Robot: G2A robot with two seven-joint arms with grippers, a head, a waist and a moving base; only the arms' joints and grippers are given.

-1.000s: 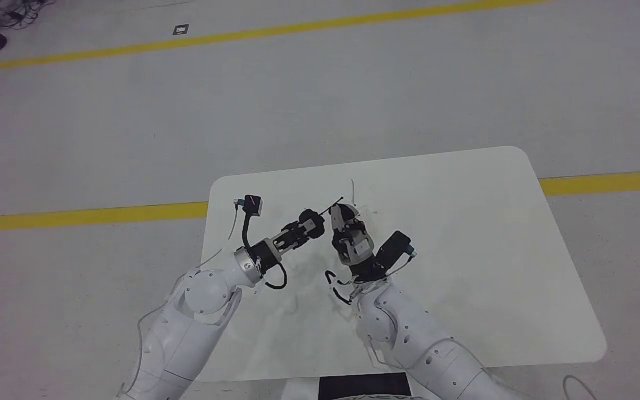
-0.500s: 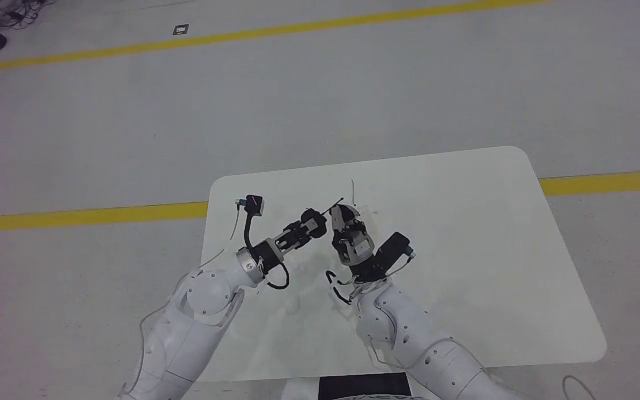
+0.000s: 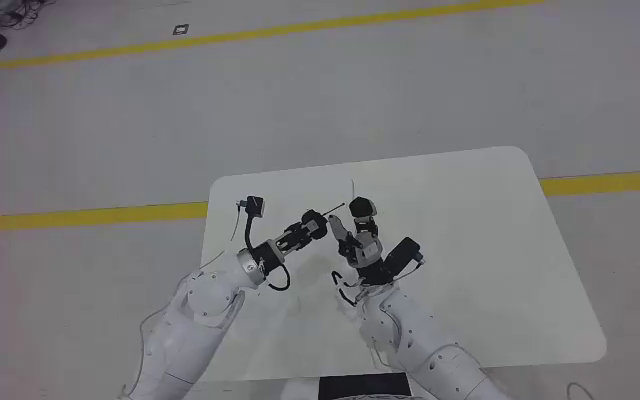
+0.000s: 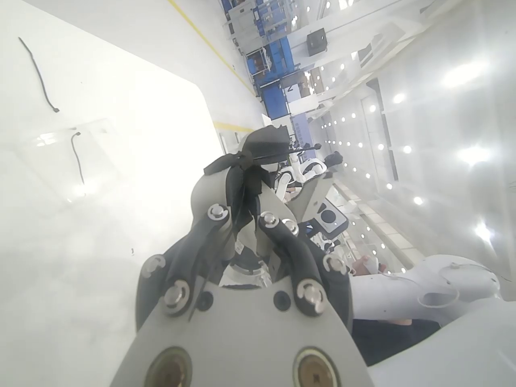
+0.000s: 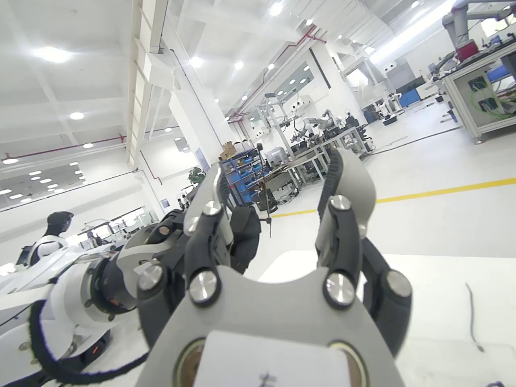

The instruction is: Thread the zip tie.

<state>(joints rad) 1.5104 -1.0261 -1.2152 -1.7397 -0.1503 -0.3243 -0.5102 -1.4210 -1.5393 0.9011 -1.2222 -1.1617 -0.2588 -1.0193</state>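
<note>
Top view shows our left gripper (image 3: 318,222) pinched tight on the black zip tie (image 3: 335,210) — it sticks out above the table (image 3: 480,200), nearer its far left corner. Our right gripper (image 3: 352,218) is just beside it — fingers wide apart. Two spare ties (image 4: 38,74) lie flat on the table.

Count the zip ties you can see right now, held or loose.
3. One zip tie is pinched in the left gripper; a second tie and a third tie lie apart on the table. Others could be hidden under the arms.
</note>
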